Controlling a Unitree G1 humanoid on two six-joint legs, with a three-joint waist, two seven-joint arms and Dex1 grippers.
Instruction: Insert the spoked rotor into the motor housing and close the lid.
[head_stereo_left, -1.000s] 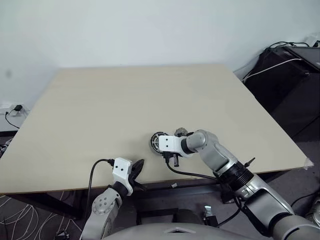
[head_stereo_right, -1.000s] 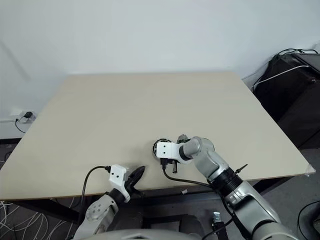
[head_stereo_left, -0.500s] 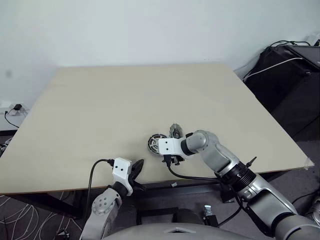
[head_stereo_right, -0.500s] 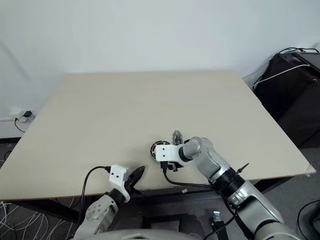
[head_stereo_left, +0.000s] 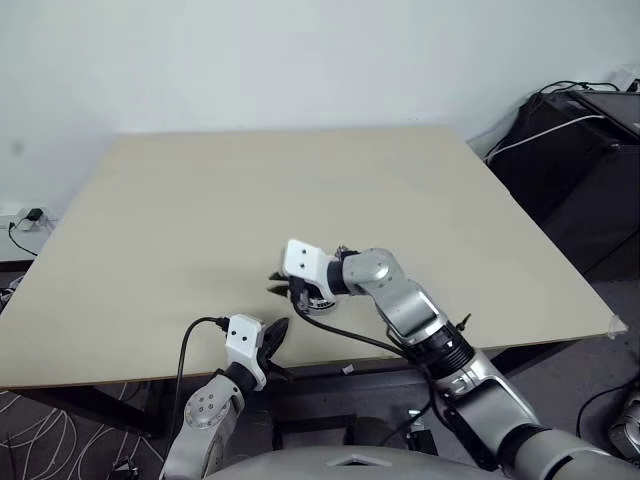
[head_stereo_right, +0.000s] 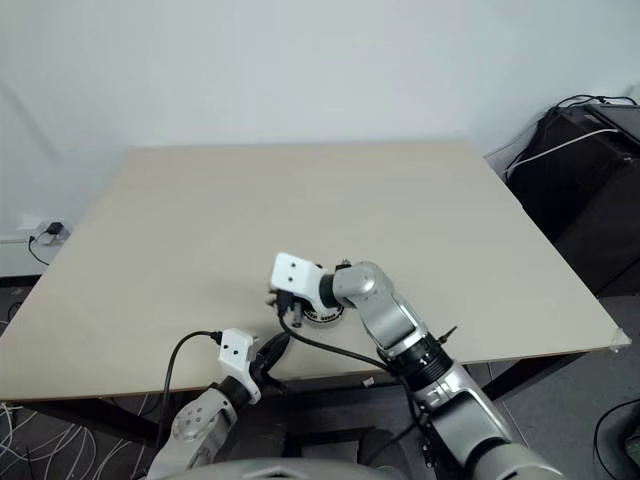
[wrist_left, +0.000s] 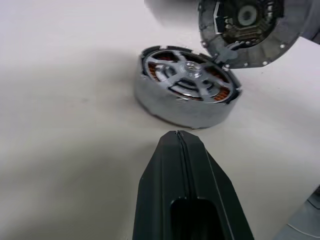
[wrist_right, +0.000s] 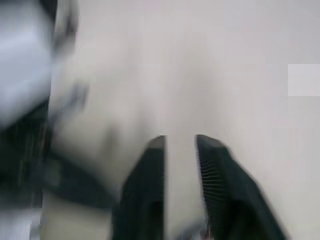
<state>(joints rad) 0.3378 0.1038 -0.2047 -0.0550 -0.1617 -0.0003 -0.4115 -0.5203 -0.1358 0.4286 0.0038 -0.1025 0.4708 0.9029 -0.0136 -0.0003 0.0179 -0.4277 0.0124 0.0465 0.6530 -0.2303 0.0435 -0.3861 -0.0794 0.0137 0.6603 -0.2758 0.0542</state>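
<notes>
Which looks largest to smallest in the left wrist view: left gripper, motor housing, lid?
1. The left gripper, being nearest the camera.
2. The motor housing.
3. The lid, partly cut off, so its rank is unsure.

Silver jointed arms, white wrist housings with two dark dots, black cables, black tapered fingers (wrist_left: 182, 200).

Pale wall (head_stereo_left: 300, 60), beige table (head_stereo_left: 200, 200)
</notes>
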